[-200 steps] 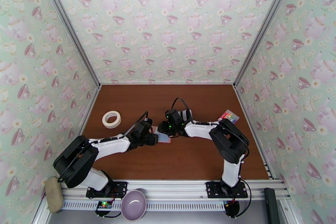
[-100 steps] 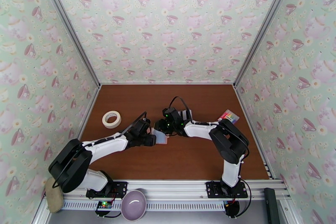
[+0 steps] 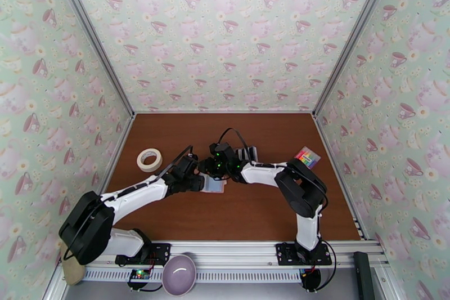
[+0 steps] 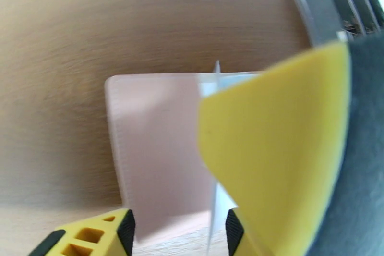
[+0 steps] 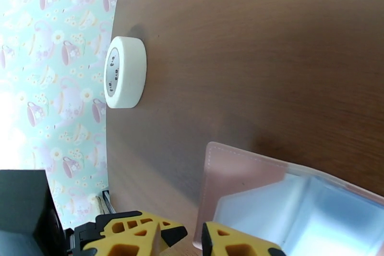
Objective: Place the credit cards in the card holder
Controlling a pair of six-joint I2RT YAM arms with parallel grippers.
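Card holder [image 5: 235, 170] lies open, apparently

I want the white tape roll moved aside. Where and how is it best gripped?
The tape roll lies flat on the table, hole upward. Likely best: come from straight above and pinch its ring wall, one finger in the hole, one outside.
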